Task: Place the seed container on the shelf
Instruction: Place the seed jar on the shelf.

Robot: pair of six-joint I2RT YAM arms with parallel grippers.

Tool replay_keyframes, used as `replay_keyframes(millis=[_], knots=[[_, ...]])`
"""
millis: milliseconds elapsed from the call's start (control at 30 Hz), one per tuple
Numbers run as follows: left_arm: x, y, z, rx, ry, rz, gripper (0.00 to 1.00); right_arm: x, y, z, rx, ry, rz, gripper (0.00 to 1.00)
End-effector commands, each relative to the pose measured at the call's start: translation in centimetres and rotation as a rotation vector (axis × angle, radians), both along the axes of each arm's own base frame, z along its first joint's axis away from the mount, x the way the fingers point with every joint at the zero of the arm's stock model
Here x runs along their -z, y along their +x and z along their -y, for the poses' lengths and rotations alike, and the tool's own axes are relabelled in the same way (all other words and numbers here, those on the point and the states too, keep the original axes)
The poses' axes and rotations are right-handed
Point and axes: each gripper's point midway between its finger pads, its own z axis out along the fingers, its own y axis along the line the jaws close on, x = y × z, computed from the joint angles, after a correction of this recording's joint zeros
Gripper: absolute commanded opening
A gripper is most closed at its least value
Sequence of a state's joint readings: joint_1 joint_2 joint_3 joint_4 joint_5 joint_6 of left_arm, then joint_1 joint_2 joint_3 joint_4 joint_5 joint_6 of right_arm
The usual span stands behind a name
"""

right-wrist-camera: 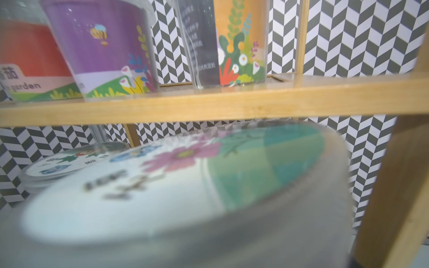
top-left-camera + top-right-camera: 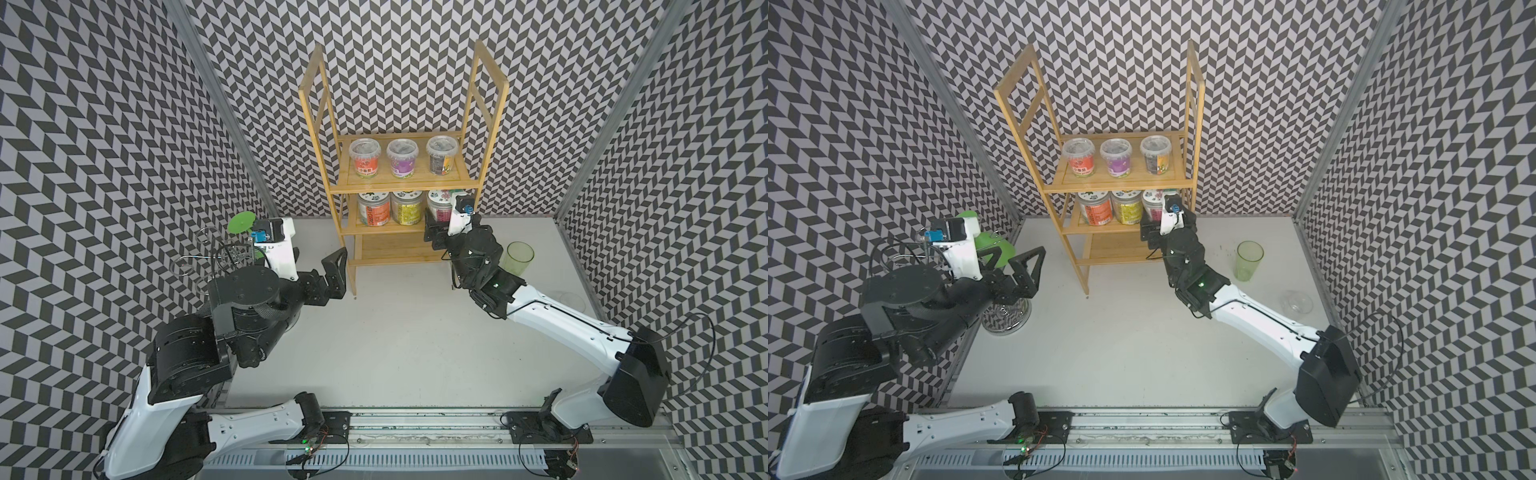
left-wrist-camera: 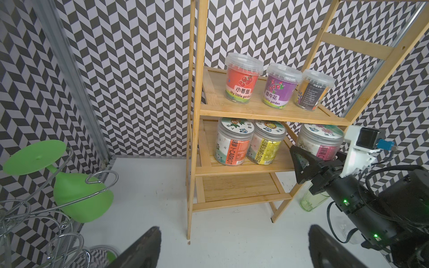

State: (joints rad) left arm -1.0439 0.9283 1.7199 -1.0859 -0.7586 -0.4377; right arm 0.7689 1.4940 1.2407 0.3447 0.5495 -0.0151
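Seed container (image 3: 322, 139) upright on shelf (image 2: 399, 188) middle tier, rightmost of three — directly ahead of right gripper (image 2: 434, 224), between its spread jaws (clamped or loose: cannot tell). Long axis vertical. Left gripper (image 2: 336, 274) wide apart, empty, farther off — by front leg.

Your widest lane is the bare surface (image 2: 395, 357) front-centre, btwn the two arms. On the shelf (image 2: 399, 188), the bottom tier is free but low under the mid board. The mid tier is full across: carrot jar (image 3: 233, 145), sunflower jar (image 3: 267, 143), pink-label jar (image 3: 321, 141), w/ the R claw (image 2: 441, 218) and its arm filling the approach to that end slot. Three tubs (image 3: 279, 85) line the board above; over them it's open btwn the side frames. L side: wire rack (image 3: 58, 232) w/ a hanging green wine glass (image 3: 79, 195). R of the shelf: green tumbler (image 2: 517, 257), and a clear glass (image 2: 1296, 302) near the wall.
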Motion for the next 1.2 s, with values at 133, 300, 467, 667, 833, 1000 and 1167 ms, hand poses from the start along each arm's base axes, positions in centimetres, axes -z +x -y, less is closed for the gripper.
replay_keyframes(millis=[133,300,467,667,833,1000,1167], knots=[[-0.5,0.0,-0.3,-0.008,-0.007,0.017,1.0,-2.9,0.7,0.7,0.019,0.085,0.072,0.77],[-0.3,0.0,-0.3,-0.01,0.001,0.013,0.99,-2.5,1.2,0.8,0.026,0.089,0.064,0.79],[-0.2,0.0,-0.3,-0.01,0.008,0.014,1.0,-1.9,1.8,0.9,0.029,0.09,0.051,0.82],[-0.2,0.1,-0.3,-0.01,0.017,0.014,1.0,-1.2,2.2,0.8,0.024,0.086,0.036,0.85],[0.0,0.1,-0.3,-0.01,0.021,0.012,1.0,-0.7,2.3,0.8,0.025,0.085,0.021,0.92],[0.0,0.1,-0.2,-0.01,0.026,0.012,0.99,-0.8,2.1,0.8,0.016,0.085,0.016,1.0],[0.1,0.2,-0.1,-0.007,0.03,0.011,1.0,-1.2,1.8,1.0,0.016,0.084,0.019,1.0]])
